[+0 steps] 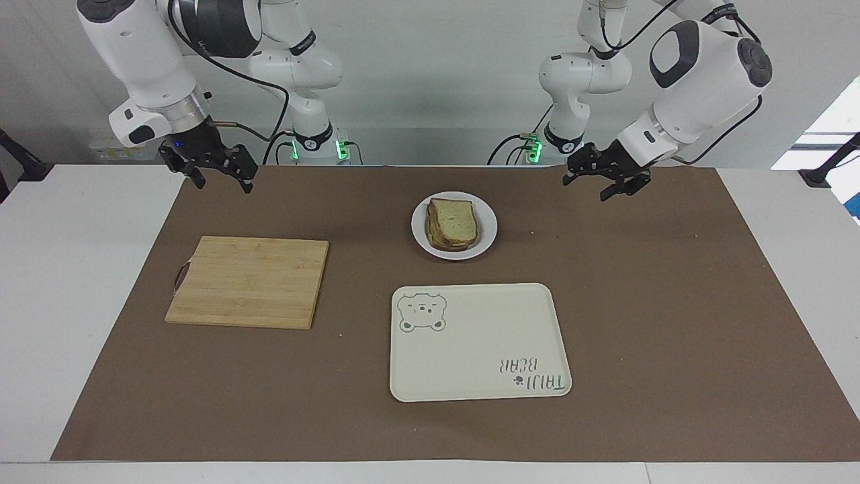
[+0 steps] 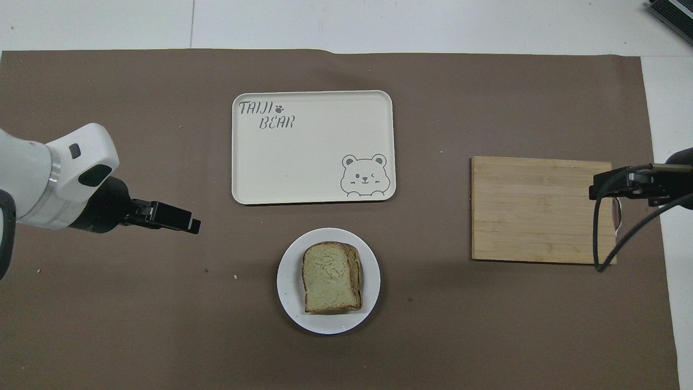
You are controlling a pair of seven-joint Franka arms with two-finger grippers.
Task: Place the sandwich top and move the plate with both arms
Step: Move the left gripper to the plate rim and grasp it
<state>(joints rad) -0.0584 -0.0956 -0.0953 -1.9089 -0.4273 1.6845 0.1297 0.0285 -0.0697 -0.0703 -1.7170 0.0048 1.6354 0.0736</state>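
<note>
The sandwich top (image 1: 458, 221) (image 2: 328, 275) lies flat on a stack of bread slices, and it is the highest slice of this stack. The edges of the slices below it show at one side. The stack sits in the middle of the plate (image 1: 487, 232) (image 2: 290, 292), a small round white plate that stands on the brown mat (image 1: 672, 302) (image 2: 108, 325) covering the surface (image 1: 67, 269) (image 2: 379, 21).

Just beside the plate, farther from the robots, lies the cream tray (image 1: 470, 356) (image 2: 314, 162) with a bear drawing and the words "TAIJI BEAR". The plate and the tray do not touch; a narrow band of mat is between them. Toward the right arm's end of the surface lies the bamboo cutting board (image 1: 248, 281) (image 2: 536, 208), well apart from the plate, with nothing on it.

The left tool (image 1: 601, 176) (image 2: 168, 216) hangs in the air over the bare mat, between the plate and the left arm's end of the surface, and it touches nothing. Its fingers stand apart and hold nothing. The right tool (image 1: 211, 168) (image 2: 622, 184) hangs in the air over the handle-side edge of the cutting board. Its fingers also stand apart, and they are empty. Both tools are away from the plate and from the bread.
</note>
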